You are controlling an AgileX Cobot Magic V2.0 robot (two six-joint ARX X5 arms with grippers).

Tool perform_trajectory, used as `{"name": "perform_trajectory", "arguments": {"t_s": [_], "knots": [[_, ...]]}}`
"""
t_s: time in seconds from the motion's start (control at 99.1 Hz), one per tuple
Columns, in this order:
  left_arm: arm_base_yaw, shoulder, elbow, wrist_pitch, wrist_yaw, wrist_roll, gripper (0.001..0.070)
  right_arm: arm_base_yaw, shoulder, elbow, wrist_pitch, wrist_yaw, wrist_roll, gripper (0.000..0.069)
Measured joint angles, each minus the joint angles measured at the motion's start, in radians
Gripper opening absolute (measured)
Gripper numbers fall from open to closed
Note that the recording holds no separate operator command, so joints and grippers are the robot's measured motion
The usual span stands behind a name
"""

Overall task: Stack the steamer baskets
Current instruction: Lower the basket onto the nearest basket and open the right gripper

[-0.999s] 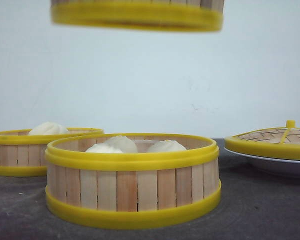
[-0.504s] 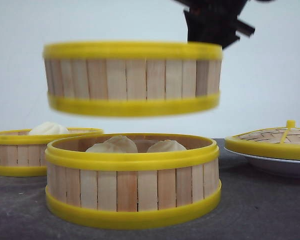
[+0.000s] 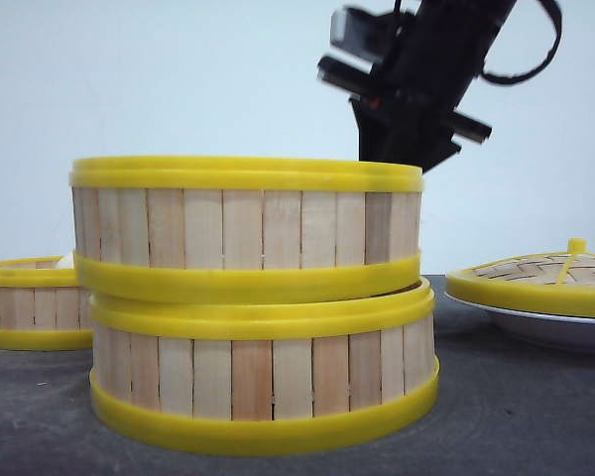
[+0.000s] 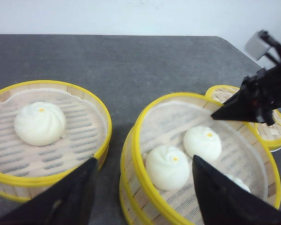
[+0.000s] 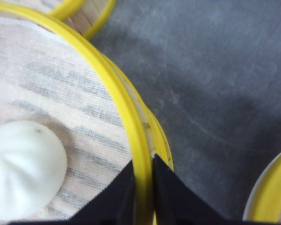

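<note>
Right wrist: jaws pinch top basket (image 5: 136,140) rim.

Top basket (image 3: 246,230): round, shallow, pale vertical wooden slats between yellow rims; centre of the front view, sitting on the basket below, shifted slightly left and a little tilted; cloth-lined, buns inside; its rim pinched on the right side.
Bottom basket (image 3: 265,375): same build; lower centre of the front view, upright on the dark table, carrying the top basket.
Third basket (image 3: 25,302): same build; left edge of the front view, behind the stack and apart from it; open, one white bun inside in the left wrist view.
</note>
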Motion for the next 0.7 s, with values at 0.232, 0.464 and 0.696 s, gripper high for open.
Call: {"name": "perform_trajectory", "arguments": {"t_s": [0.232, 0.464, 0.696], "knots": [[0.0, 0.0, 0.0, -0.005, 0.0, 0.0, 0.0385, -0.001, 0.003, 0.0, -0.024, 0.008, 0.007, 0.0031], [0.0, 0.0, 0.0, -0.01, 0.0, 0.0, 0.0385, -0.019, 0.003, 0.0, -0.048, 0.019, 0.006, 0.0031], [0.0, 0.0, 0.0, -0.01, 0.0, 0.0, 0.0385, -0.021, 0.003, 0.0, -0.048, 0.018, 0.006, 0.0031]]}}
